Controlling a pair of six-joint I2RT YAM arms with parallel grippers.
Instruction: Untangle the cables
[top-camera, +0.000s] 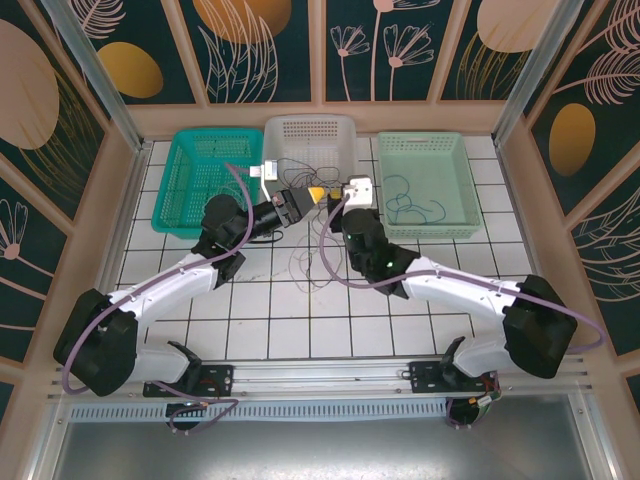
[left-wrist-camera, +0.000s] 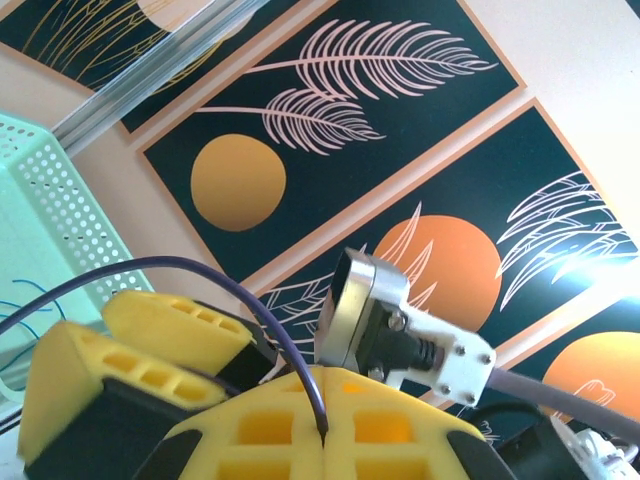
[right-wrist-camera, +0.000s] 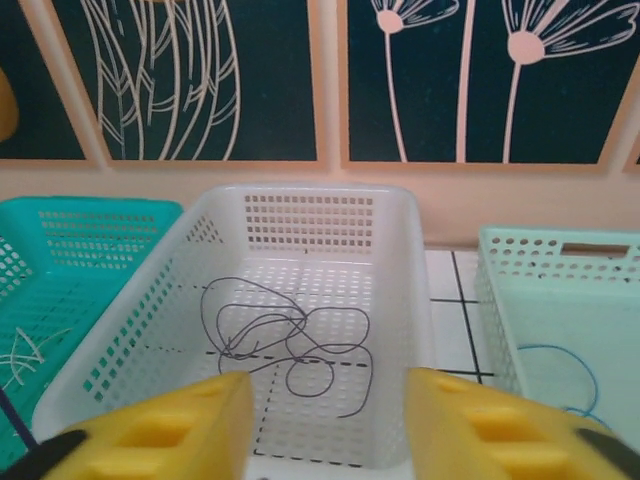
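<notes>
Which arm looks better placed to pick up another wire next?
Right. The right end effector is open and empty, facing the white basket where a loose dark cable lies. The left end effector is shut on a purple cable, so it seems occupied.

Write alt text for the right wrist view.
A white perforated basket holds a loose tangle of thin dark cable, seen above the right hand's parted yellow fingers. A teal basket with pale wires sits to its left, a pale green basket with a bluish cable to its right.
</notes>
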